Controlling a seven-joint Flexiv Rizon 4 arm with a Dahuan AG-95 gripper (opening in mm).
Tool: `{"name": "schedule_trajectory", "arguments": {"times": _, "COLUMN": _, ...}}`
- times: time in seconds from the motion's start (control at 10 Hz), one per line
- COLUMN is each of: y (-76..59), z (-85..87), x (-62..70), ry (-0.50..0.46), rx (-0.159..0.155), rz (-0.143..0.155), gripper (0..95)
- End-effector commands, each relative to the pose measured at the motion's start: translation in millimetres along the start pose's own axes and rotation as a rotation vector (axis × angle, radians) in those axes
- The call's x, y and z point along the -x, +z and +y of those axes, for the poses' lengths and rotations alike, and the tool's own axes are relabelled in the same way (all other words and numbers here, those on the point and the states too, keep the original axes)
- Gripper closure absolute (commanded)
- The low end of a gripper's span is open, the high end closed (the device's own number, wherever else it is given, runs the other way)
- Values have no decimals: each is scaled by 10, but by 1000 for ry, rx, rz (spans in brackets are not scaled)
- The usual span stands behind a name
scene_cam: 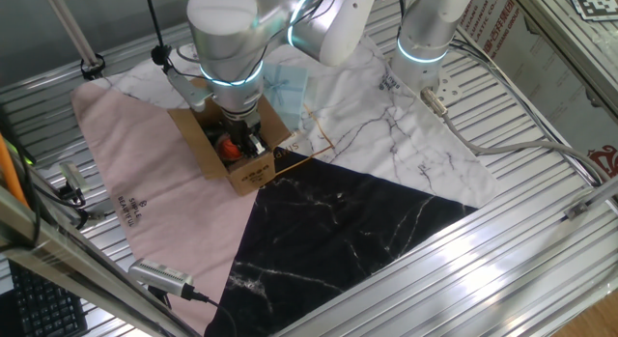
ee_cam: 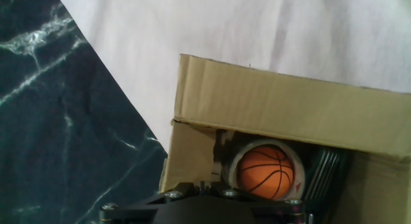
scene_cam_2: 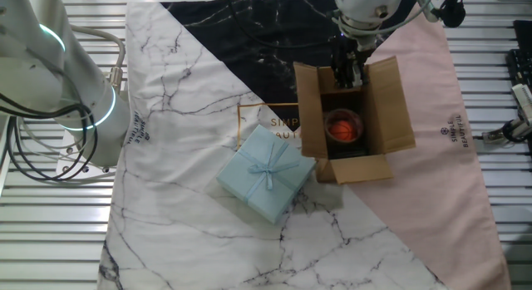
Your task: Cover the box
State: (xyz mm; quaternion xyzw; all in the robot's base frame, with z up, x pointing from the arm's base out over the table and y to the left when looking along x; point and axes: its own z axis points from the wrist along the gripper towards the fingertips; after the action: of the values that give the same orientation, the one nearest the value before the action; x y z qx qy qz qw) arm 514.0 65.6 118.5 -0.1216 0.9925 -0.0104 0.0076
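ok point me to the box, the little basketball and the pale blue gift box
box [scene_cam_2: 395, 115], the other fixed view, on its open right flap
basketball [ee_cam: 266, 172], hand view, on the middle of the orange ball
pale blue gift box [scene_cam_2: 266, 174], the other fixed view, on the lid at the bow

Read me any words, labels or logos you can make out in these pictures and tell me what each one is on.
"SIMP" over "AU", cut off by the blue gift box: on the mat, inside a thin gold frame.
Small logos on the mat's pink and white parts: too small to read.
Print on the cardboard box: too blurred to read.
Red lettering on a carton at the top edge: unreadable.
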Motion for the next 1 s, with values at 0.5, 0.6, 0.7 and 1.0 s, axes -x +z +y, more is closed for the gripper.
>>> {"name": "schedule_trajectory", "arguments": {"times": 0.5, "y": 2, "z": 1, "x": 3, "ry": -1, "rx": -3, "rz": 0, "gripper": 950}}
{"name": "schedule_trajectory", "arguments": {"times": 0.6, "y": -12, "z": -5, "x": 5, "ry": -4, "rx": -3, "rz": 1, "gripper": 950}}
{"name": "schedule_trajectory", "arguments": {"times": 0.7, "y": -78, "z": -16, "x": 11, "ry": -7, "rx": -2, "rz": 5, "gripper": 950}}
{"name": "schedule_trajectory", "arguments": {"times": 1.0, "y": -307, "z": -13, "x": 15, "ry": -8, "rx": 11, "rz": 11, "gripper": 950}}
